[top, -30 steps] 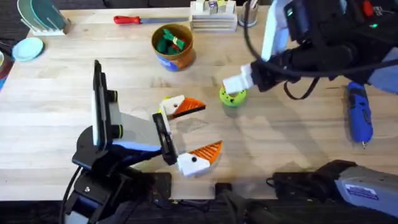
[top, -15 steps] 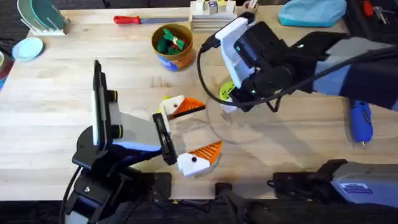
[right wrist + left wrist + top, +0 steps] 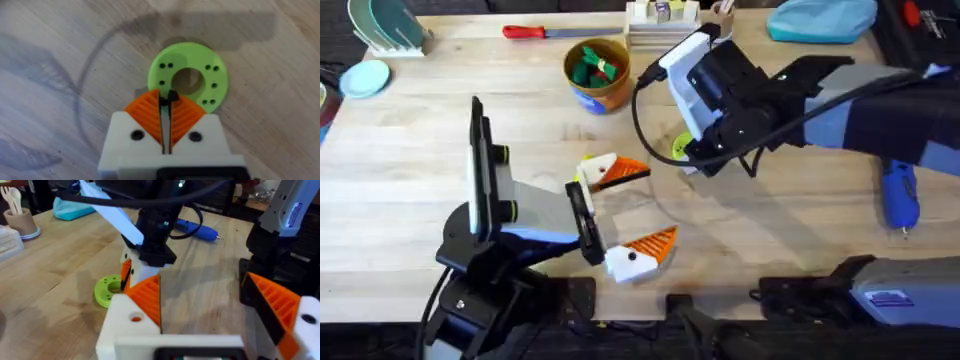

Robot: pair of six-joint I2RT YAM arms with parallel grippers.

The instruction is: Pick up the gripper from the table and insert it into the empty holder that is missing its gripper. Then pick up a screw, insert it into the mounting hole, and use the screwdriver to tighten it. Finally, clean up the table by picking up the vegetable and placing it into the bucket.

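The screwdriver [image 3: 898,190], the fat blue one, lies on the tabletop [image 3: 410,180] far out on the right side, its top end under the right arm. The bucket [image 3: 597,75] stands near the back, with green toys and a bit of yellow in it; we cannot tell if the yellow bit is the corn.

The right pincer [image 3: 166,100] hangs low, right at the rim of the flat green disc [image 3: 217,75]. Its two orange pads are pressed together. A small dark bit sits at their tips. We think it may be a screw, but we cannot be sure.

The left pincer [image 3: 632,208] rests near the middle of the tabletop with its fingers wide apart. Each white finger has an orange wedge on it, so we think the loose part is already in its place.

So we guess the step now is getting a screw. To do it well, we should lift straight up and go slowly, so the tiny thing does not slip out. We should keep the pads squeezed tight. Then we should carry it low over to the left pincer's finger and line it up with the little hole before letting go.
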